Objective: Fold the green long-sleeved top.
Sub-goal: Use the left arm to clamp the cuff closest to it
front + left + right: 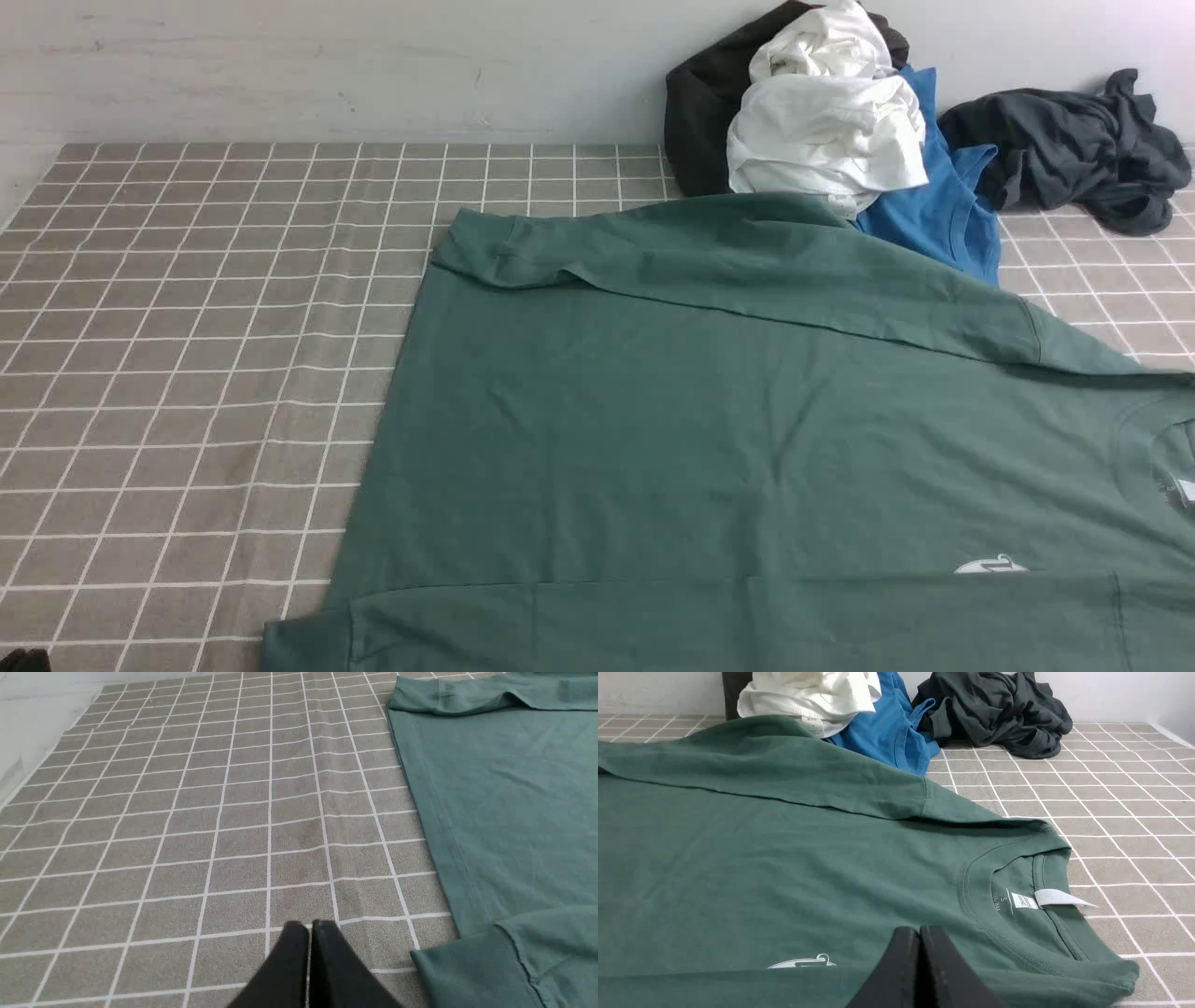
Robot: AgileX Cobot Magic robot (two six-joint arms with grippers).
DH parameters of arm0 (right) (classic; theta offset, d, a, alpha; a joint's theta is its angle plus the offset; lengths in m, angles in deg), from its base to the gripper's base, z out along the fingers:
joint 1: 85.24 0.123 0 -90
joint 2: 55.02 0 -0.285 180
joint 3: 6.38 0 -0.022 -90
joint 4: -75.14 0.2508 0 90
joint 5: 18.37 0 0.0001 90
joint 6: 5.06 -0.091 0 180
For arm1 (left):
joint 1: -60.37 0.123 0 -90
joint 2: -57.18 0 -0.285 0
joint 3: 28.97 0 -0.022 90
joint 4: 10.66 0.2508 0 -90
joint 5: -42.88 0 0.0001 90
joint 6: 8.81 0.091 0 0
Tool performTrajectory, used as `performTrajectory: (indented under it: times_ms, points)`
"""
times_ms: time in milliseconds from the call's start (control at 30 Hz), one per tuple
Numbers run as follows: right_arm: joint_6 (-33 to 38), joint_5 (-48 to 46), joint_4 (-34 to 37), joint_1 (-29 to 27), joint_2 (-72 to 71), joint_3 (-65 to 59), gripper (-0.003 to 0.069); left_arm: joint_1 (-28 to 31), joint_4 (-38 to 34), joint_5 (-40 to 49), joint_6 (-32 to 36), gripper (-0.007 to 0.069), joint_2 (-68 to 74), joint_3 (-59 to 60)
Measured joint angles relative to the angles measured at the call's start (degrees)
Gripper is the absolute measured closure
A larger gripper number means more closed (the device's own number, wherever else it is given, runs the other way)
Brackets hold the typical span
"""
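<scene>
The green long-sleeved top [747,411] lies spread flat across the checked cloth, neck to the right, hem to the left. Its far sleeve is folded across the body along the back edge. A near sleeve with a ribbed cuff [472,970] lies folded along the front edge. The round neck with white labels [1036,900] and the white chest logo [803,963] show in the right wrist view. My left gripper [309,926] is shut and empty above the bare cloth, left of the hem. In front of the top's near edge, my right gripper [920,931] is shut and empty too.
Behind the top, against the wall, sits a pile: a white garment [826,121], a bright blue shirt [943,205] and a dark garment [700,103] beneath them. A dark grey garment [1074,149] lies crumpled at the back right. The grey checked cloth [187,355] covers the table.
</scene>
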Motion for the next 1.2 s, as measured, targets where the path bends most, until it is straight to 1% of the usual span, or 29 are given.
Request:
performTrajectory:
  times_ms: [1000, 1100, 1200]
  points:
    - [0.00, 0.00, -0.05, 0.00, 0.00, 0.00, 0.0673, 0.00, 0.00, -0.08, 0.00, 0.0632, 0.00, 0.00]
    - [0.00, 0.18, -0.15, 0.00, 0.00, 0.00, 0.0673, 0.00, 0.00, -1.14, 0.00, 0.0632, 0.00, 0.00]
    - [0.00, 1.61, -0.49, 0.00, 0.00, -0.19, 0.0673, 0.00, 0.00, -4.17, 0.05, 0.0632, 0.00, 0.06]
